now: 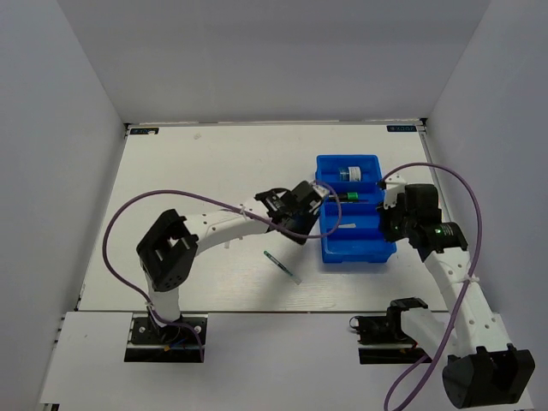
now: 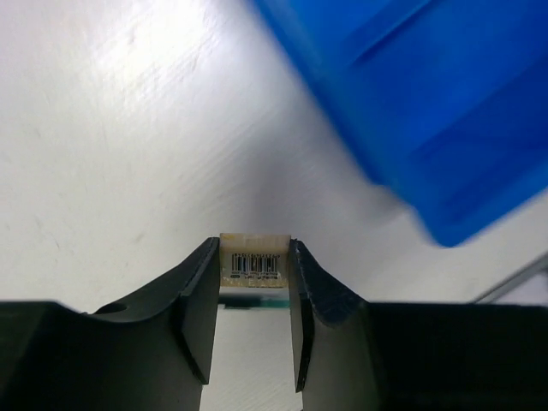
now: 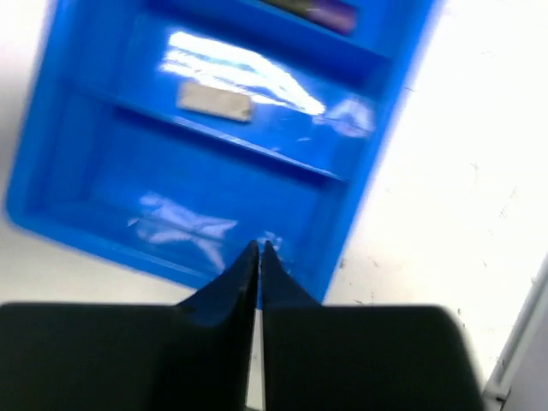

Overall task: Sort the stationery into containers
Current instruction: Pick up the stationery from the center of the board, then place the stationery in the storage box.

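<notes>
The blue tray [image 1: 328, 250] lies right of centre, split crosswise into several compartments. Its far compartment holds a blue-white box [image 1: 348, 173], the one below it a green-capped black marker [image 1: 349, 196], and the third a small grey eraser [image 1: 351, 226], also seen in the right wrist view [image 3: 214, 101]. My left gripper [image 1: 310, 219] is just left of the tray's left wall, shut on a tan eraser with a barcode [image 2: 255, 261], above the table. My right gripper [image 3: 259, 248] is shut and empty over the tray's [image 3: 360, 205] near right corner. A thin green pen [image 1: 283, 267] lies on the table.
The tray's nearest compartment [image 3: 197, 197] holds nothing. White walls enclose the table at the back and both sides. The left arm's purple cable arcs over the table's middle left [image 1: 171, 195]. The tray's corner [image 2: 445, 128] sits to the upper right of the left fingers.
</notes>
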{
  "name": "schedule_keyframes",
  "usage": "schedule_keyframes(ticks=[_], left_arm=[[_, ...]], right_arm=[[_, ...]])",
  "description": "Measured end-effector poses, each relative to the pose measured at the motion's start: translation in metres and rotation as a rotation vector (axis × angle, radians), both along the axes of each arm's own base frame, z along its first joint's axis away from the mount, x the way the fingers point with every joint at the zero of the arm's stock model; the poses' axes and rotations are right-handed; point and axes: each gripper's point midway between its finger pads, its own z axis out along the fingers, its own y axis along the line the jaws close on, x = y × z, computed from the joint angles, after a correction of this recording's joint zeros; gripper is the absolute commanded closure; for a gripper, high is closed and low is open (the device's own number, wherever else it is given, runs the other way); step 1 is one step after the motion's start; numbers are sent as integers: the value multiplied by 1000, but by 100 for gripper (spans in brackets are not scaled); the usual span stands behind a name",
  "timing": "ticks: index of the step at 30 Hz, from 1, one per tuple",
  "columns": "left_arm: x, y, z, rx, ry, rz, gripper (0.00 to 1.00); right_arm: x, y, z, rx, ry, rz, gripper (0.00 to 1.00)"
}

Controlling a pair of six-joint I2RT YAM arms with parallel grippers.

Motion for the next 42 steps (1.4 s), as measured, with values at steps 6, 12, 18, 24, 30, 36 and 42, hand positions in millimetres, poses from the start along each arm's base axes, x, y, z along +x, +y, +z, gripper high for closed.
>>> schedule_keyframes(ticks=[6, 12, 18, 24, 30, 36, 42], left_arm=[[17, -58, 82, -235, -106, -27, 82], [25, -100, 105, -338, -107, -63, 78], [40, -132, 73, -328, -62, -65, 70], [49, -134, 32, -274, -3, -33, 45], [57, -132, 30, -279, -5, -16, 32], [64, -134, 46, -308, -37, -19, 65], [44, -80, 84, -300, -119, 2, 82]], right_arm=[[7, -28, -10, -56, -53, -186, 100], [5, -41, -22, -68, -71, -285, 100], [10, -45, -18, -55, -108, -318, 100], [13, -46, -15, -40, -129, -332, 90], [12, -43, -17, -29, -126, -322, 68], [10, -33, -18, -3, -115, -262, 92], [-11, 29, -16, 173, -2, 117, 89]])
